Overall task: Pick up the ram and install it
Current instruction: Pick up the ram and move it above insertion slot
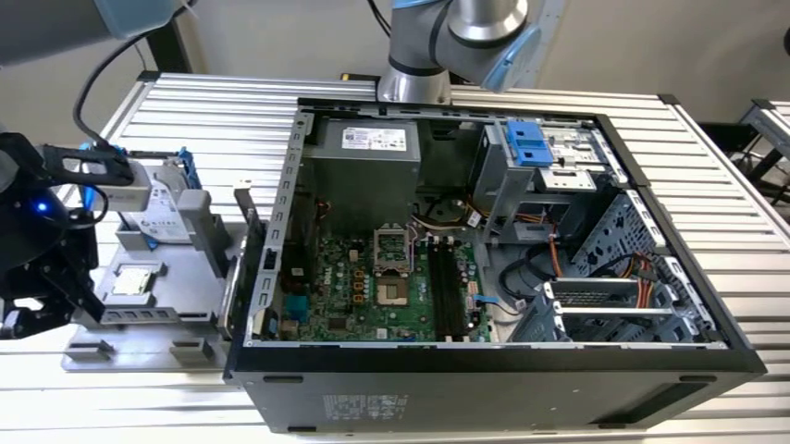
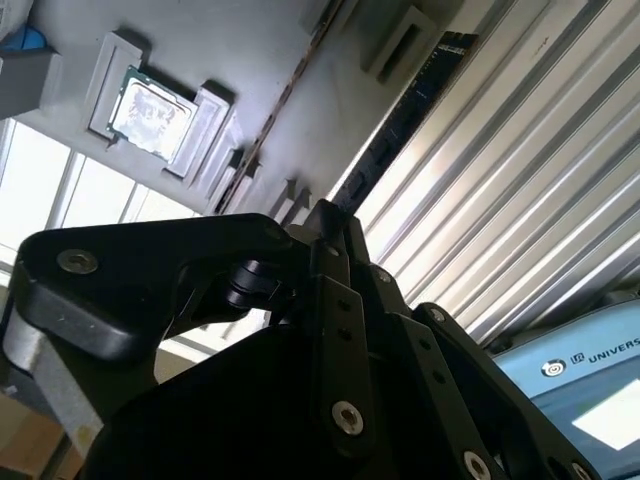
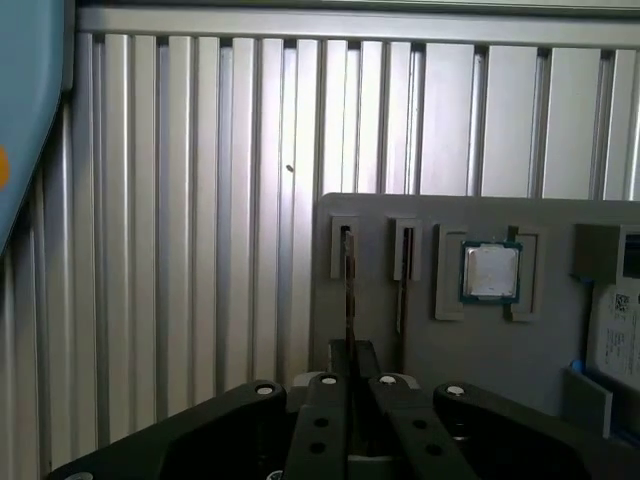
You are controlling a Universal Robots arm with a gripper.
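Ribbed aluminium table (image 1: 716, 166) carries everything, with a grey tray (image 3: 480, 350) as our landmark and the open case (image 1: 494, 370) just beside it. We see the gripper (image 3: 352, 372) at the tray's outer end, the end farthest from the drive (image 3: 618, 330). Its fingers are drawn almost together on the ram (image 3: 349, 290). The ram stands on edge, a thin dark strip running from between the fingers to the tray's outermost slot. We cannot tell whether it has left that slot. The CPU (image 3: 491, 271) lies in its tray pocket, between the slots and the drive. We judge the pick-up step to be in hand: the grasp looks made, and the carry to the case is not yet begun. Getting the ram clear of the tray calls, we think, for a straight pull in line with the slot and no twist, since so thin a board could bind or slip. The sockets (image 1: 450, 287) inside the case, well apart from the tray, call for the ram held square and edge-down.
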